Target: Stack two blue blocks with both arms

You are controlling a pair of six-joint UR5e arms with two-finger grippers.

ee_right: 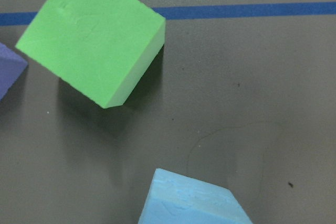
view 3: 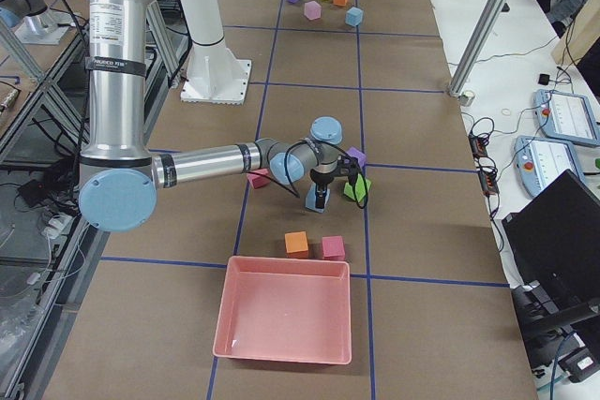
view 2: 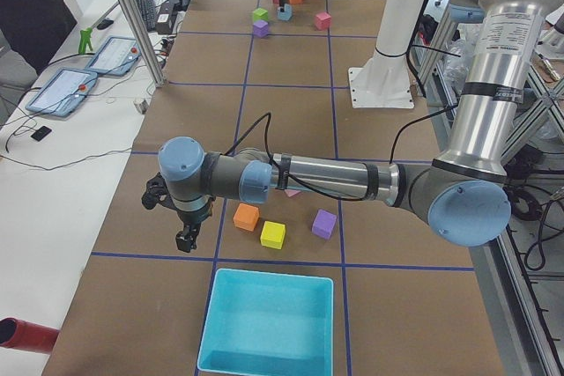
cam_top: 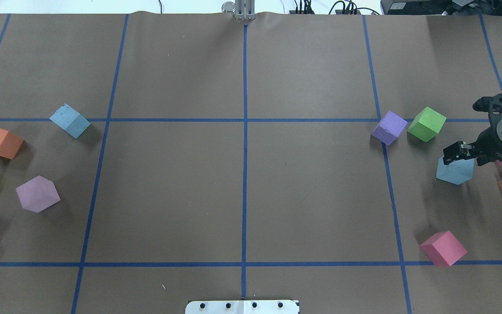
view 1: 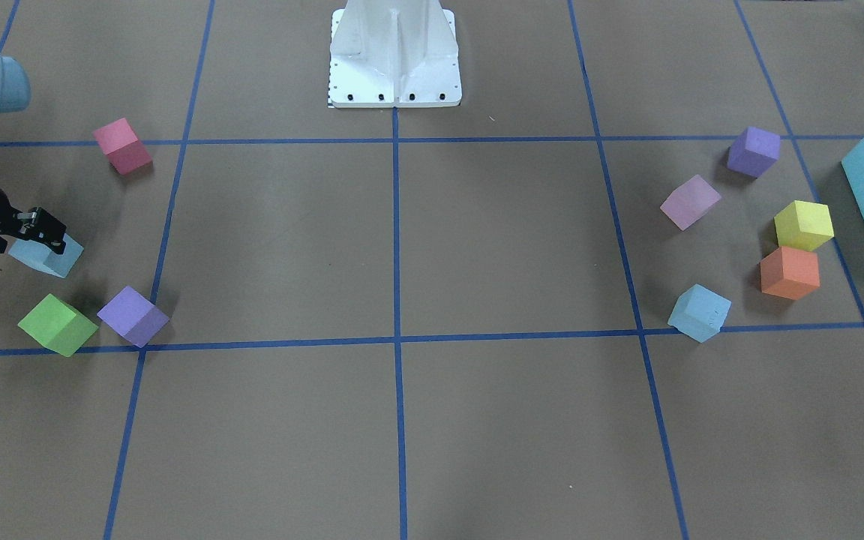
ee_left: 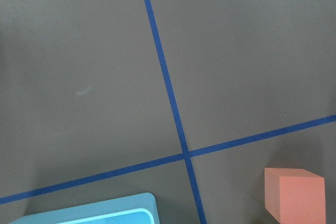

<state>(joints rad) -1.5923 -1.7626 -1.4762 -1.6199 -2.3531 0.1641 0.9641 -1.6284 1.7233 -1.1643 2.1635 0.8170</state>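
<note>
Logging scene, largest first. Noted table (cam_top: 168, 196) with taped grid, blocks split into a left and a right cluster. Found right arm (view 3: 206, 161) stretched low over the right end, wrist turned down, presumably to drop straight onto a block. Found left arm (view 2: 335, 180) raised at the left end, wrist hanging beside bin (view 2: 264, 323), apparently idle and parked clear of the cluster. Located one blue block (cam_top: 455, 173) on the right, between green block (cam_top: 426, 124) farther out and pink block (cam_top: 443, 248) nearer the base. Located other blue block (cam_top: 70, 121) on the left, at the far side of its cluster, well apart from left gripper (view 2: 187, 239), nothing touching it. Placed right gripper (cam_top: 451, 156) directly over the right blue block, fingers (view 1: 51, 229) down at its top, spread roughly to block width; cannot tell whether clamped or merely straddling. Cannot tell left finger state either: seen only small from the side, absent from the wrist view beside orange block (ee_left: 294, 198) and a bin corner. Judged step: pick-up of right blue block; stacking not yet begun. Expect foam to tilt if pinched off-centre.
</note>
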